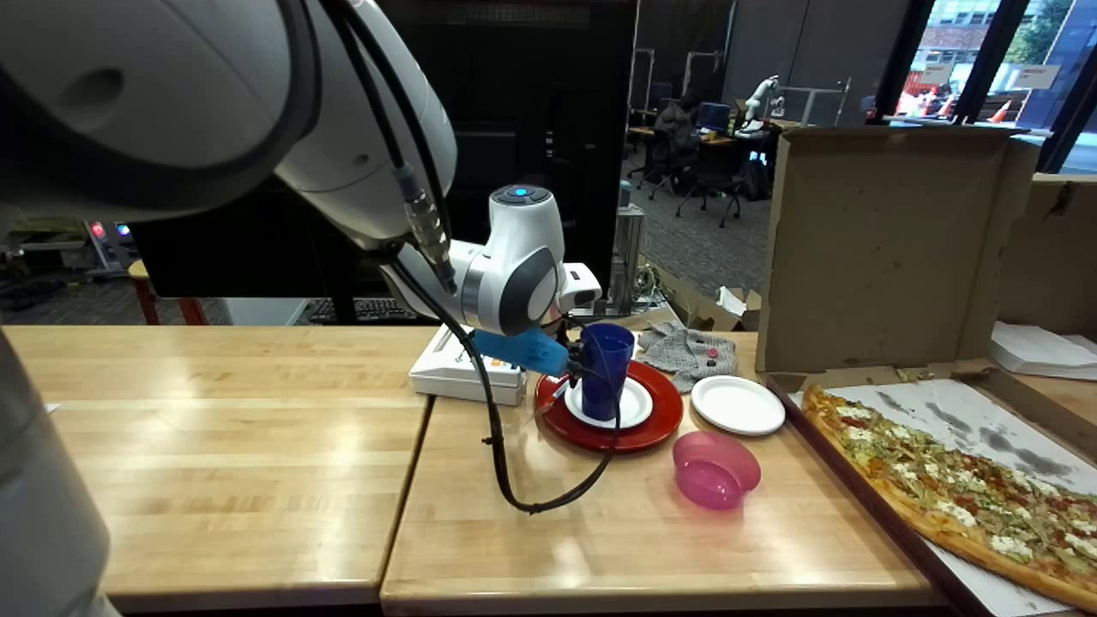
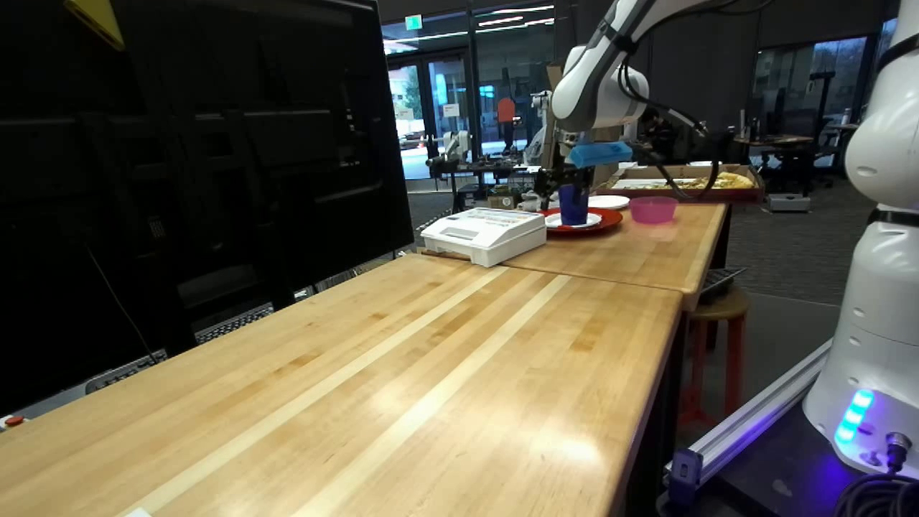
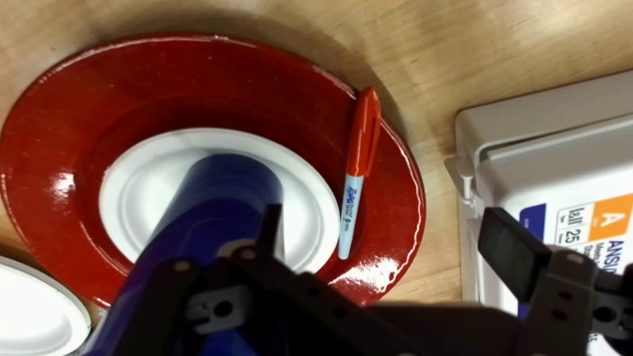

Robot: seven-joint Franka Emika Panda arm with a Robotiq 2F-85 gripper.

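Standing: one blue cup (image 3: 225, 180) on a white plate (image 3: 309, 212), itself nesting in a red plate (image 3: 163, 69), probably forming a place setting. Lying on the red plate: one marker (image 3: 357, 163), the rim seemingly propping its cap. Gripper (image 3: 388, 230), just beside the blue cup: fingers are standing wide apart, holding nothing. Wrist view is showing the marker's lettering; both exterior views are adding a pink bowl (image 1: 716, 470).

Blue cup (image 2: 574, 207): upright on a small white plate (image 2: 595, 220), itself on a red plate (image 2: 611, 219)
Tool (image 2: 561, 188): black, right by the cup; contact unclear
White case (image 2: 492, 233): shut, on the bench (image 2: 402, 388), just beside the red plate
Pink bowl (image 2: 653, 210): on the bench, near the red plate
Pizza (image 2: 731, 181): in an open box (image 2: 686, 193), beyond the bowl
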